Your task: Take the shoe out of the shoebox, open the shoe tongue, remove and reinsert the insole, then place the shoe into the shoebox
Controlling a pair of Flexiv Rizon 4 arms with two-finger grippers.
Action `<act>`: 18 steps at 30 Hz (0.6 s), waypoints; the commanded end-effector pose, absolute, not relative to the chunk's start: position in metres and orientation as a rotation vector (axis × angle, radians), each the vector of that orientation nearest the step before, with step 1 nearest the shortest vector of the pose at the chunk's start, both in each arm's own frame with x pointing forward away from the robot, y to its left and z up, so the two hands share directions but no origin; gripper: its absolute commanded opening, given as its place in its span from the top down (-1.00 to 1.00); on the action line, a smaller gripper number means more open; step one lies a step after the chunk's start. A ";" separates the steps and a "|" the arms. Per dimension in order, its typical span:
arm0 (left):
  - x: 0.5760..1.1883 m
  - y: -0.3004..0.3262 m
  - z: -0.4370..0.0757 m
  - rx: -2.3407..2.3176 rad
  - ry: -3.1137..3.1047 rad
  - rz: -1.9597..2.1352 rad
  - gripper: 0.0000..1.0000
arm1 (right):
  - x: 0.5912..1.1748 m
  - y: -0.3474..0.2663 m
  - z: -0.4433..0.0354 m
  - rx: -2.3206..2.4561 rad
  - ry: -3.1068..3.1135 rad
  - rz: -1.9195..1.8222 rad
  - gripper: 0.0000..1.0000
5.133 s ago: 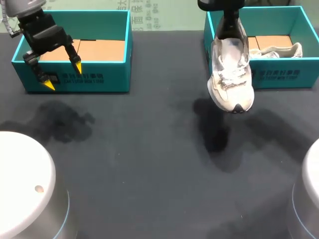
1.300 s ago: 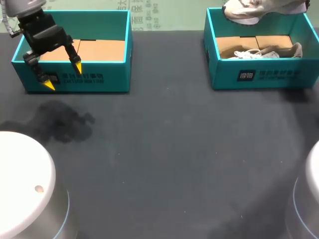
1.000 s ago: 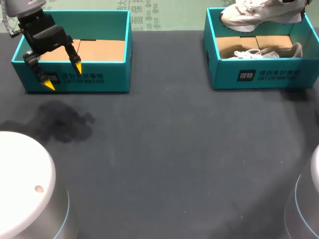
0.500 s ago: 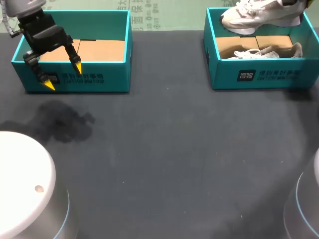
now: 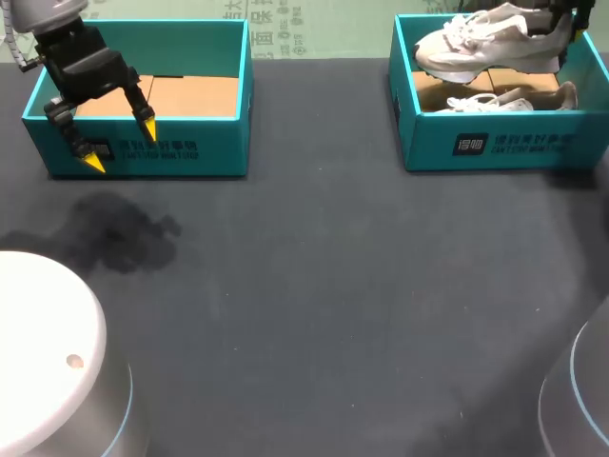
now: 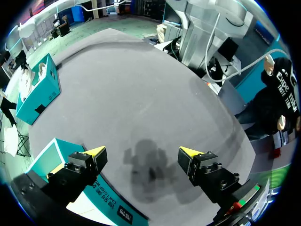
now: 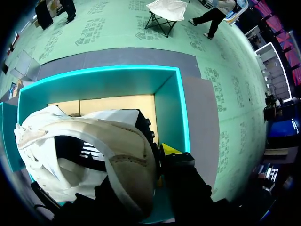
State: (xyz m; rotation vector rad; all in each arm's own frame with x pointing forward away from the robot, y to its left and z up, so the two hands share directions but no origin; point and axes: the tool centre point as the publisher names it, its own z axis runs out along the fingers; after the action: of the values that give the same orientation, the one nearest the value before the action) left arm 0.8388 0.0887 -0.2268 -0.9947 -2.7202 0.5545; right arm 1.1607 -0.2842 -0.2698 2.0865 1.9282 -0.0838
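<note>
The right jaws are clamped on the heel collar of the white shoe (image 5: 485, 43), one finger inside the opening and one outside. The shoe hangs lengthwise just above the right shoebox (image 5: 495, 145), its toe towards the box's left wall. The chief risk lies in that grip. The shoe is held only at the heel, so its whole length hangs out to one side, and it could pivot or slip free before it is low enough. The toe sits close to the left wall, so a slightly skewed descent could catch it on the rim. That would probably shove or tip the box, which looks light. A second shoe (image 5: 519, 98) already lies along the near side of the box on the cardboard inserts (image 5: 455, 88). It takes up floor space, and the held shoe may settle on top of it or snag its loose laces. Whether the insole is properly seated cannot be told from these views. The left jaws stand open and empty at the near wall of the left shoebox (image 5: 190, 152), well apart from the work. The dark bench (image 5: 314, 286) between the two boxes carries nothing that blocks the right arm.
</note>
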 end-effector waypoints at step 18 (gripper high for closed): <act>0.839 0.089 -0.227 -0.996 -2.721 0.552 -1.00 | 1.178 -0.292 -0.296 2.131 1.926 -0.174 1.00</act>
State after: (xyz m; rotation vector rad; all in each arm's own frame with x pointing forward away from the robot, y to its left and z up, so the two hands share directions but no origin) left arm 0.8388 0.0887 -0.2268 -0.9947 -2.7202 0.5546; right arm 1.1678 -0.2911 -0.2910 2.1190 1.9209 -0.1533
